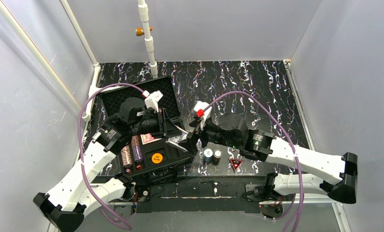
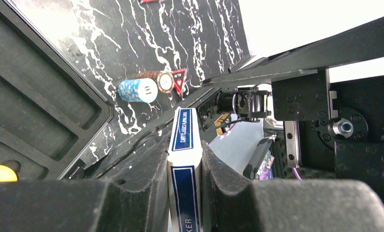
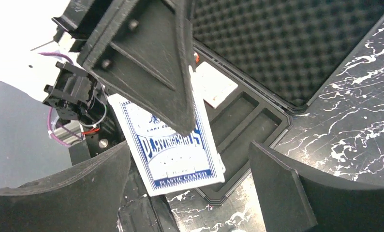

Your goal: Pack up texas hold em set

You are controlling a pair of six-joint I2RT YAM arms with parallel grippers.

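Observation:
The black case lies open at the left, its foam lid [image 1: 127, 96] behind its slotted tray [image 1: 173, 162]. My left gripper [image 1: 176, 136] [image 2: 185, 151] is shut on the blue card deck [image 2: 185, 166], held on edge above the tray's right corner. In the right wrist view the blue deck [image 3: 173, 154] hangs between my right gripper's [image 3: 190, 188] open fingers, which do not touch it. The tray holds two chip stacks [image 1: 132, 152], a red deck [image 1: 149, 139] and an orange disc [image 1: 156, 157]. A blue chip stack [image 1: 208, 155], a brown one [image 1: 217, 154] and the red triangle [image 1: 235, 164] sit on the table.
The loose chip stacks [image 2: 146, 87] and triangle [image 2: 179, 80] lie just right of the case, under the right arm [image 1: 238, 135]. A white pole [image 1: 148, 38] rises behind the lid. Grey walls close the table on three sides.

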